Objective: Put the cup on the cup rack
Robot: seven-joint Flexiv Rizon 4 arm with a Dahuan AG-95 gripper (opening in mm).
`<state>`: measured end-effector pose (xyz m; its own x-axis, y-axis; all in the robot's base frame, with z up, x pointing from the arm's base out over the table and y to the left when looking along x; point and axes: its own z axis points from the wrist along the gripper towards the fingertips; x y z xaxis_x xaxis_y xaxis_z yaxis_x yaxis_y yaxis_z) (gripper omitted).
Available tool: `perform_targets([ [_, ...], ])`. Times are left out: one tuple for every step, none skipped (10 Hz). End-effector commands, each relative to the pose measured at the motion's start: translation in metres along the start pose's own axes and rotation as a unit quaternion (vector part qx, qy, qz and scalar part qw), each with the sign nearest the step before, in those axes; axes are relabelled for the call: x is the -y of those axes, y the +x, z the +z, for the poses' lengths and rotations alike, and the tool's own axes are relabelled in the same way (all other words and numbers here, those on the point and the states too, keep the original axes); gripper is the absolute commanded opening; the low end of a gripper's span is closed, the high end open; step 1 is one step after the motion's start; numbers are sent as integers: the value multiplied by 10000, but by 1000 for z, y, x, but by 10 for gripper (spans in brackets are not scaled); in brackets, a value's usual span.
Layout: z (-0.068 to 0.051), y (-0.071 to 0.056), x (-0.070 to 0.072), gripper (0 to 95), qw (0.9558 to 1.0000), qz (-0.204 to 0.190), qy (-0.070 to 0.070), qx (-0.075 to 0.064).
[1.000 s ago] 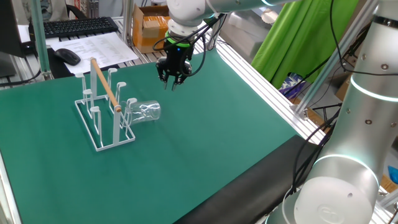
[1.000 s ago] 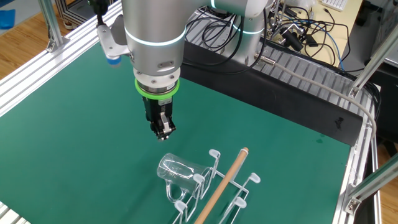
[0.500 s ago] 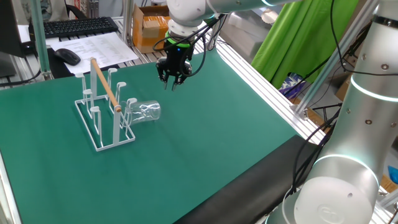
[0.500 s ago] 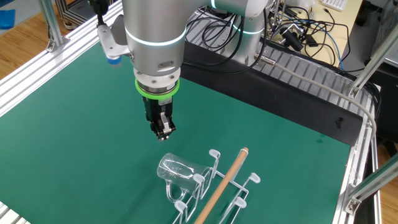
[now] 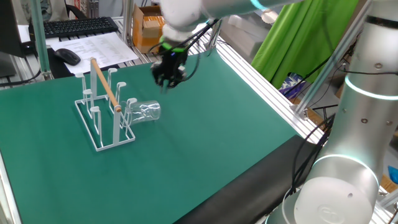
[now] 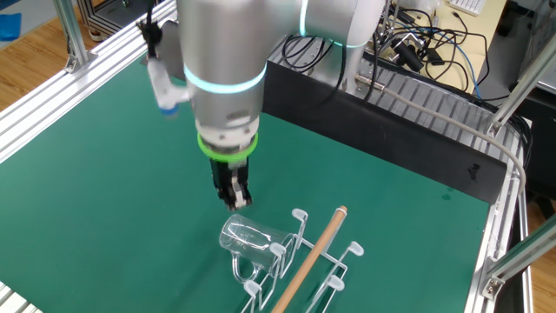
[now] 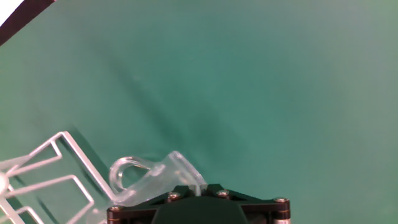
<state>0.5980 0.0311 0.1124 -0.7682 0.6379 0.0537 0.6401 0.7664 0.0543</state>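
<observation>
- Comparing with a second ago, we see our gripper has slid toward the cup rack and dropped lower, and its jaws have drawn together into a clenched, empty pinch.
- The cup has not moved: it lies on its side on the green mat, mouth against the rack's near pegs, not yet hung on any of them.
- In the other fixed view the gripper hangs just above the cup, apart from it; in the hand view its handle loops out toward the rack base.
- We judge this as the approach to a pickup; the closed fingers may be meant to thread the handle.
- Away from the rack the mat lies open on all sides; the rack side is tight, with pegs and wooden rod touching or just beside the cup.
</observation>
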Motion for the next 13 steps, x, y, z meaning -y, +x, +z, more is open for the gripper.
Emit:
perform_targets([
  [-6,-2,2,0,9956,619,-198,-668],
  [-11,-6,6,0,9945,655,-259,-771],
  [-15,-9,9,0,9940,703,-283,-784],
  [-15,-8,9,0,9941,720,-268,-760],
  [-16,-7,8,190,9942,771,-226,-721],
  [-16,-6,7,570,9936,946,-182,-594],
  [-17,-4,6,570,9934,1048,-186,-432],
  [-18,1,3,760,9922,1225,-104,-214],
  [-20,3,1,760,9899,1406,-120,-132],
  [-21,6,0,760,9873,1583,-143,-57],
  [-21,6,0,760,9837,1789,-177,45],
  [-21,6,0,760,9810,1925,-183,147],
  [-21,6,0,760,9780,2064,-187,222],
])
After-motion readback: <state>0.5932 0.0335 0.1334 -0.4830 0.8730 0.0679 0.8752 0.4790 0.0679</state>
